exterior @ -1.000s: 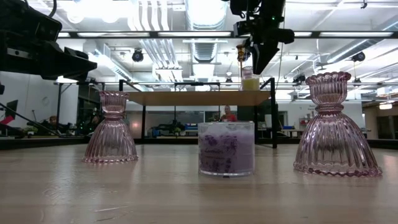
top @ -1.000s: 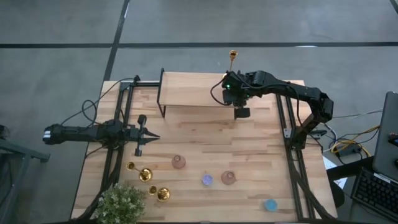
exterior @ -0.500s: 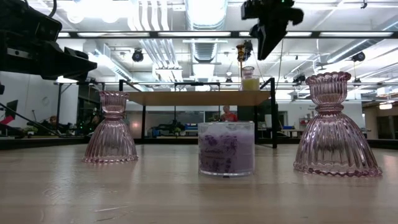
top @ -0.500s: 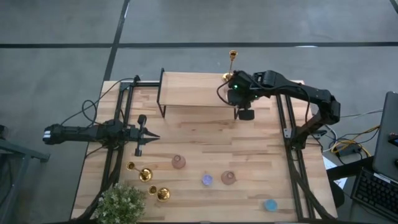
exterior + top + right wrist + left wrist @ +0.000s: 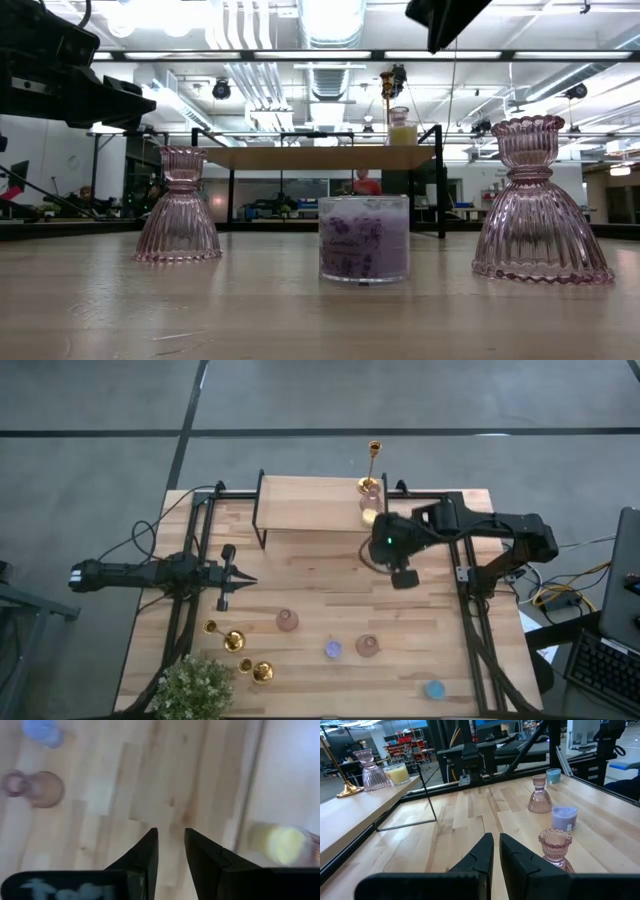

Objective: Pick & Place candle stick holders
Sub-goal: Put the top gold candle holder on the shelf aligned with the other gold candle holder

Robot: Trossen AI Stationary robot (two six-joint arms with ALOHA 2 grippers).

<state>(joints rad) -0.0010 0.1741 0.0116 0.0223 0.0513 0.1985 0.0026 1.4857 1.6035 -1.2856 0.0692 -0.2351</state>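
Observation:
One gold candle stick holder (image 5: pixel 372 468) stands upright by its round base on the right end of the raised wooden shelf (image 5: pixel 305 503); it also shows in the low view (image 5: pixel 386 92) and the left wrist view (image 5: pixel 341 776). Two more gold candle stick holders (image 5: pixel 224 636) (image 5: pixel 256 670) are on the table at the near left and stand upright. My right gripper (image 5: pixel 401 576) hangs open over bare table in front of the shelf's right end, with nothing between its fingers (image 5: pixel 170 836). My left gripper (image 5: pixel 246 580) waits shut at the left (image 5: pixel 496 840).
A pink glass holder (image 5: pixel 370 769) and a yellow candle (image 5: pixel 370 514) share the shelf's right end. On the table stand two pink glass holders (image 5: pixel 288 620) (image 5: pixel 367 646), a purple candle (image 5: pixel 332 650) and a blue candle (image 5: pixel 435 688). A plant (image 5: pixel 200 688) sits at the near left corner.
My right gripper has drawn back from the shelf's right end toward the table's near edge and risen, tipping further downward; in the low view it has climbed almost out of the top. The gold candle stick holder stays standing on the shelf.

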